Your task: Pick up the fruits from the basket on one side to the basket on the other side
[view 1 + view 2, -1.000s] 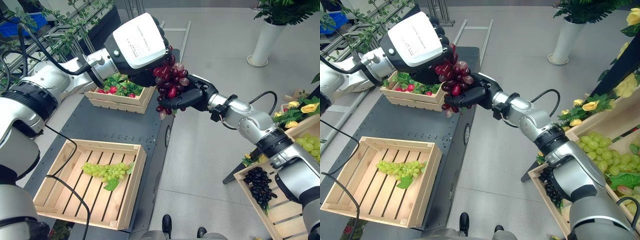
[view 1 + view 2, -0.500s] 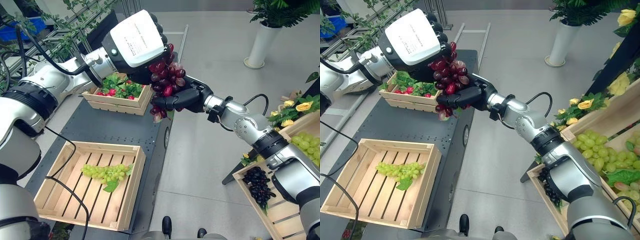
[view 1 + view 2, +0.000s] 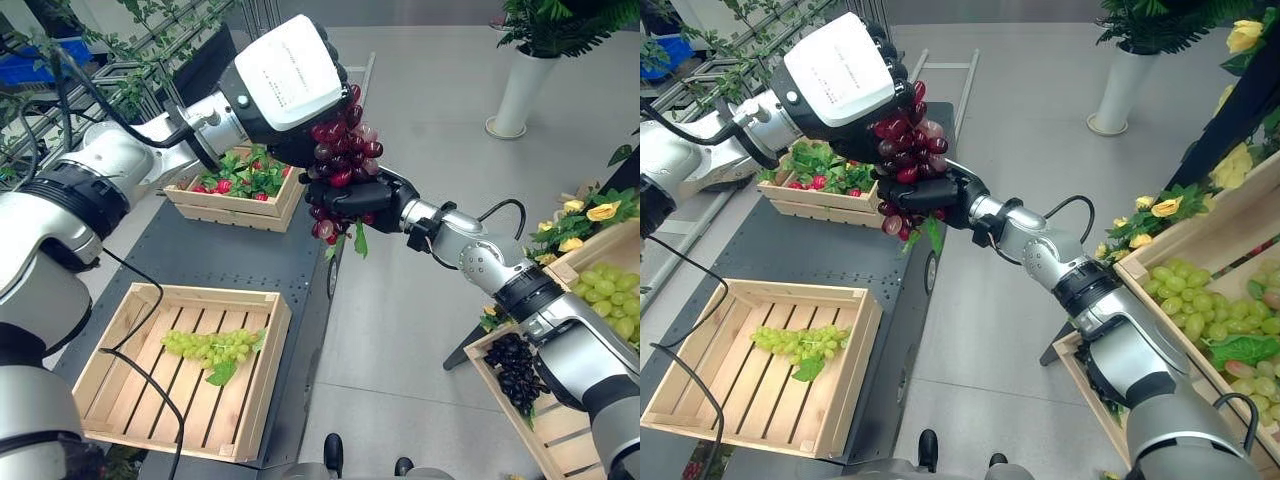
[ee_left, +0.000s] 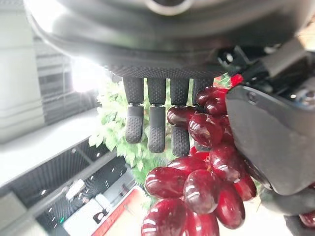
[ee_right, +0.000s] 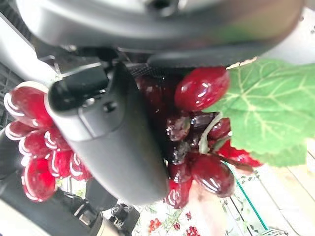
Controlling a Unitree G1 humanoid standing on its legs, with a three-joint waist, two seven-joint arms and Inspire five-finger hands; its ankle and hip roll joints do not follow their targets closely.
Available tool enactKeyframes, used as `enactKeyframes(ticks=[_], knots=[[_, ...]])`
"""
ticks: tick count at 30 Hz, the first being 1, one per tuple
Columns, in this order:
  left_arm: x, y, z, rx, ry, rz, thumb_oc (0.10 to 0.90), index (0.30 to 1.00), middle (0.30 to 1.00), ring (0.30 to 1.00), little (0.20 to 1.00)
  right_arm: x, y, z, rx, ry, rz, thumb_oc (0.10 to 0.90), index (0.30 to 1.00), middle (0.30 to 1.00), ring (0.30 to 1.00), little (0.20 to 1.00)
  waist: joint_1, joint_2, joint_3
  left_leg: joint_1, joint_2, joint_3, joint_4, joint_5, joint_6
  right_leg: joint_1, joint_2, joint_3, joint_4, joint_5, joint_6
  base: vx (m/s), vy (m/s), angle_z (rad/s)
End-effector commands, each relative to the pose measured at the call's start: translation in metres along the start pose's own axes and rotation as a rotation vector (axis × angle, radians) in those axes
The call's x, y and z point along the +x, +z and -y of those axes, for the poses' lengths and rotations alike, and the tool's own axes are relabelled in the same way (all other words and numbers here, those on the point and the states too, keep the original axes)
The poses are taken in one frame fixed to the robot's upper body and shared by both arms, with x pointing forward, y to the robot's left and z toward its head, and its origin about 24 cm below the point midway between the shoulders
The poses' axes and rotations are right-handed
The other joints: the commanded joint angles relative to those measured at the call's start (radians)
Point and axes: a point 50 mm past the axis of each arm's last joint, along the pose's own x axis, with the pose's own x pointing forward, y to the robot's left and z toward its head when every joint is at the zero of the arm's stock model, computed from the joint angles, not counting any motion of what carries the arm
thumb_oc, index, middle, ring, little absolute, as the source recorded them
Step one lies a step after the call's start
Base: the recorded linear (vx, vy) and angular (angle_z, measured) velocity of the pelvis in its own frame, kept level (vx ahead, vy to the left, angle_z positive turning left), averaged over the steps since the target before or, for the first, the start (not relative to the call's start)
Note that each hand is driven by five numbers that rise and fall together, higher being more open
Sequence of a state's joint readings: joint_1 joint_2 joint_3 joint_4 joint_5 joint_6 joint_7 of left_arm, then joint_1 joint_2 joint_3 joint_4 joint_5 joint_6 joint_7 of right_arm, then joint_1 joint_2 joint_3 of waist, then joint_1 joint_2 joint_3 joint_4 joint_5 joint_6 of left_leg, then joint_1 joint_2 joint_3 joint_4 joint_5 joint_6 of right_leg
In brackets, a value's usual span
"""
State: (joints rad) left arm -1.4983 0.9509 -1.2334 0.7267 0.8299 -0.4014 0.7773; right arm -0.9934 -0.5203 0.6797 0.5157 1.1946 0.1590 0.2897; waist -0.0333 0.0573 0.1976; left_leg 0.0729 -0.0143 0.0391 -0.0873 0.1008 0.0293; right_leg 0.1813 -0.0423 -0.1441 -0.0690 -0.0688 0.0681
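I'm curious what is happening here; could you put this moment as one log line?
phase: handover in air | red grapes: between both hands | right robot hand: shut on red grapes | left robot hand: still shut on bunch

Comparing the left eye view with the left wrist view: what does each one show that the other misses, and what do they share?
Left eye view alone: the wooden slatted crate holding a green grape bunch, the farther wooden crate of red fruit and leaves, and the crate with black grapes.

Left wrist view alone: the left hand from close up, fingers hanging straight beside the grapes.

Both: the red grape bunch, with the right hand gripping it.
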Motion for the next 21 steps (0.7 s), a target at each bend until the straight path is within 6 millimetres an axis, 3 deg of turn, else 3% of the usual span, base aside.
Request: enactKeyframes(ticks=[1,11,14,21], knots=[[-0.018,-0.059,0.000,0.098,-0.071,-0.380,0.800,0.900,0.900,0.900,0.900,0.006,0.037,-0.007,0.138,0.039,0.288,0.400,0.300,0.300,0.300,0.300,0.022,-0.020,-0.195,0.054,-0.019,0.004,0.000,-0.145,-0.041,-0.047,0.040,0.009,-0.018,0.043,-0.024,0.01,-0.003,-0.04],[-0.046,-0.054,0.019,0.109,-0.182,-0.371,0.800,0.900,0.900,0.900,0.900,-0.018,0.034,0.032,0.118,-0.110,0.278,0.400,0.300,0.300,0.300,0.300,0.011,-0.021,-0.187,0.058,-0.014,0.020,0.000,-0.148,-0.041,-0.052,0.044,0.025,-0.018,0.050,-0.022,0.00,0.004,-0.08],[-0.063,-0.055,0.025,0.111,-0.244,-0.370,0.800,0.900,0.900,0.900,0.900,-0.035,0.028,0.053,0.085,-0.184,0.237,0.400,0.300,0.300,0.300,0.300,0.006,-0.022,-0.186,0.058,-0.013,0.027,0.000,-0.147,-0.041,-0.056,0.045,0.033,-0.018,0.055,-0.019,0.00,0.006,-0.06],[-0.088,-0.056,0.032,0.120,-0.359,-0.361,0.800,0.900,0.900,0.900,0.900,-0.062,0.014,0.079,0.087,-0.276,0.194,0.400,0.300,0.300,0.300,0.300,0.001,-0.019,-0.176,0.060,-0.011,0.038,0.000,-0.147,-0.041,-0.059,0.044,0.038,-0.018,0.060,-0.015,0.00,0.002,-0.10]])
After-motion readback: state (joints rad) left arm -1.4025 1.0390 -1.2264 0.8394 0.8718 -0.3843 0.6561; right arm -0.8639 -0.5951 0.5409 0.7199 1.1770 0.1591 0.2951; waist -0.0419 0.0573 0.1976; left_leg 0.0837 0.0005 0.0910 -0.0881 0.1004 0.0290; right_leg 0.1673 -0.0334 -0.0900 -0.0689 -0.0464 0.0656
